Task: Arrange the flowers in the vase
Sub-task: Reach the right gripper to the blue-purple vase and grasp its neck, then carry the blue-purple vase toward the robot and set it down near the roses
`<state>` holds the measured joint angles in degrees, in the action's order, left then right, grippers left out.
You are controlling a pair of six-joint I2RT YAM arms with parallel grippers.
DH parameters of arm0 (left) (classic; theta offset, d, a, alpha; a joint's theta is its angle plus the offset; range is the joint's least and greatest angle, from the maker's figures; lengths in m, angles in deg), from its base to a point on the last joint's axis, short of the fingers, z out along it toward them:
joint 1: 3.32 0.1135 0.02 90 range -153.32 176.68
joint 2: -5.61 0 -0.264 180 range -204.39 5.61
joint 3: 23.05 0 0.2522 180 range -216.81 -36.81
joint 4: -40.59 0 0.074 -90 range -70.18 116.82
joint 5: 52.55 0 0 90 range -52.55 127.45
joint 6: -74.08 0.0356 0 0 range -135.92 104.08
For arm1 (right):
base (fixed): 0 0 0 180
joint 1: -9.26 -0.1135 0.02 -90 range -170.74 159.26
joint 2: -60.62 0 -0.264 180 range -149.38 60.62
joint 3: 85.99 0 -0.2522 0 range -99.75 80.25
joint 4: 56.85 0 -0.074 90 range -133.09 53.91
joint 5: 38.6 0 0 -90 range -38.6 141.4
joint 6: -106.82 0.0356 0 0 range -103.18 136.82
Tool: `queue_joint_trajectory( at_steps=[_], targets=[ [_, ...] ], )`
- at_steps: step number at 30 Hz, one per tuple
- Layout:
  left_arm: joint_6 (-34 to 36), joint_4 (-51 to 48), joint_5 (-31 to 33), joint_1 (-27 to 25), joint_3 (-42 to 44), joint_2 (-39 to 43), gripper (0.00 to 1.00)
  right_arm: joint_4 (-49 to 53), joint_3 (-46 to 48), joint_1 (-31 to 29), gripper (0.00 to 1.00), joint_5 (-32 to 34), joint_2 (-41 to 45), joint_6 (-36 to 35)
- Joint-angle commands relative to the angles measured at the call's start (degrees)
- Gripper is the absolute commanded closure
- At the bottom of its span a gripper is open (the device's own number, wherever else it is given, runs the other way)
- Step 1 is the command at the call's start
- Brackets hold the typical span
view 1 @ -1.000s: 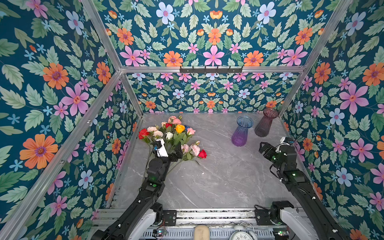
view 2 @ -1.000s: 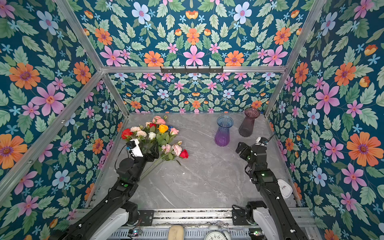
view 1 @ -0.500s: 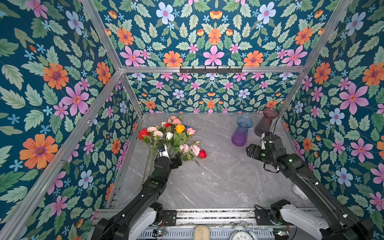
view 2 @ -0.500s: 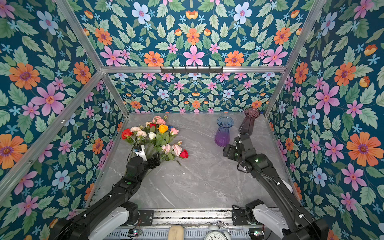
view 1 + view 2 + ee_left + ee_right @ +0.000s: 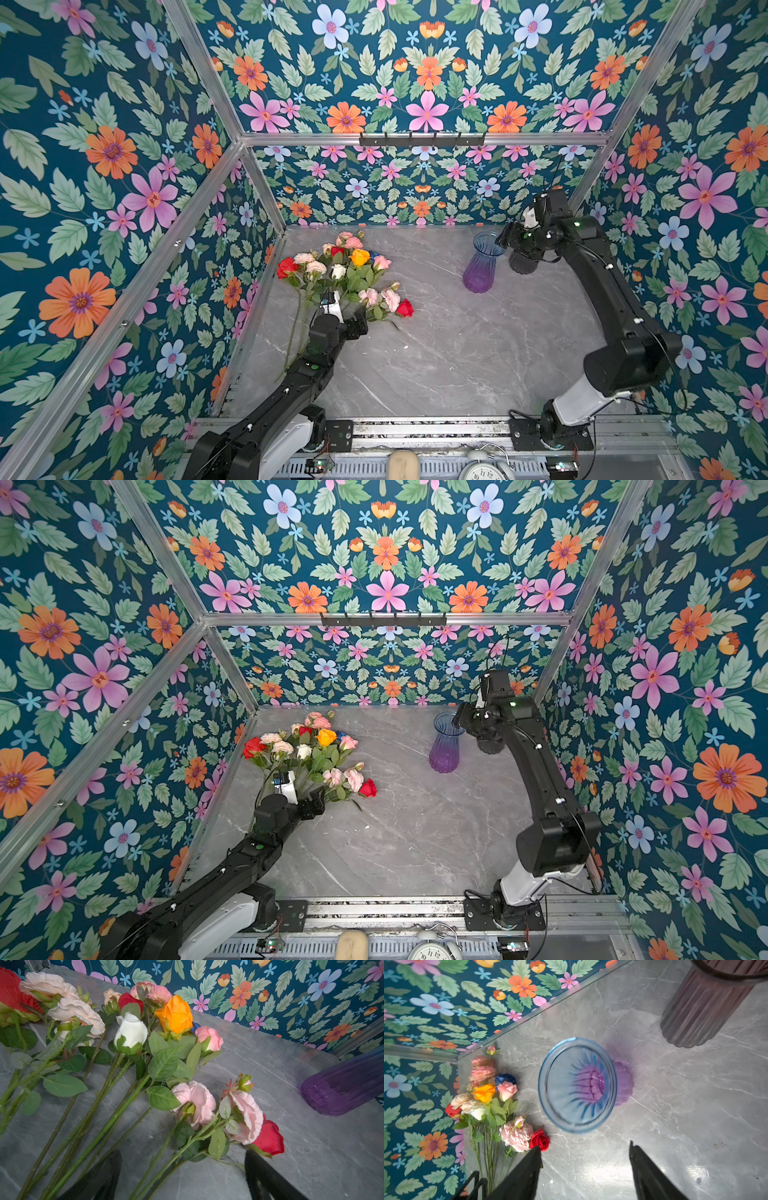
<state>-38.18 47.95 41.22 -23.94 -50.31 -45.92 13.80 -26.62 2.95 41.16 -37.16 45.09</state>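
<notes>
Shows printed numerals on an alarm clock (image 5: 432, 951) dial, behind both arm bases; reaches low and forward with the left gripper (image 5: 182, 1152), jaws spread wide and unclenched, straddling stems of the flowers (image 5: 345, 274) fanned out ahead of it on the marble table (image 5: 457, 353); hangs the right gripper (image 5: 584, 1145) pointing down, jaws apart and empty, above and just beside the mouth of the upright blue-purple vase (image 5: 482, 266); maroon ribbed vase (image 5: 695, 1012) near, beyond.

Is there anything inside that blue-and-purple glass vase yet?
Nothing: the right wrist view looks straight down the vase to its bare purple ribbed bottom. The flowers all lie on the table. In both top views the right pincer covers part of its rim.
</notes>
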Motion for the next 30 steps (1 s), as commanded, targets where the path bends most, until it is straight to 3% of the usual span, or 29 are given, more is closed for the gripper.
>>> queue_joint_trajectory(
  at_steps=[1, 6, 11, 12, 14, 19, 23, 30],
  targets=[
    [0.5, 1.5, 0.1, 0.1, 0.5, 1.2, 0.05, 6.9, -4.6, 0.9, 0.38, 1.0, -4.6, -1.1],
    [0.3, 1.7, 0.8, 0.0, 1.1, 2.6, 0.06, 7.2, -7.3, 1.0, 0.37, 4.7, -8.8, -1.1],
    [0.4, 2.9, -1.2, 0.0, 1.0, 1.4, 0.14, 5.4, -7.5, 1.1, 0.37, 3.0, -11.3, -1.1],
    [0.4, 3.2, -1.4, 0.0, 0.9, 0.8, 0.16, 5.2, -7.6, 1.1, 0.5, 3.0, -11.7, -1.2],
    [0.1, 3.9, -1.8, 0.0, 0.9, 0.0, 0.16, 4.5, -7.5, 1.1, 0.57, 2.7, -12.1, -0.9],
    [0.1, 4.7, -2.0, 0.1, 0.5, -1.7, 0.17, 3.2, -7.6, 1.1, 0.66, 1.3, -13.1, -0.2],
    [0.1, 4.5, -1.9, 0.0, 0.6, -1.3, 0.18, 2.5, -7.7, 1.1, 0.69, -0.2, -13.8, 0.1],
    [0.2, 4.5, -1.6, 0.1, 0.8, -0.8, 0.18, 1.8, -7.4, 1.1, 0.85, -2.1, -15.0, 0.6]
  ],
)
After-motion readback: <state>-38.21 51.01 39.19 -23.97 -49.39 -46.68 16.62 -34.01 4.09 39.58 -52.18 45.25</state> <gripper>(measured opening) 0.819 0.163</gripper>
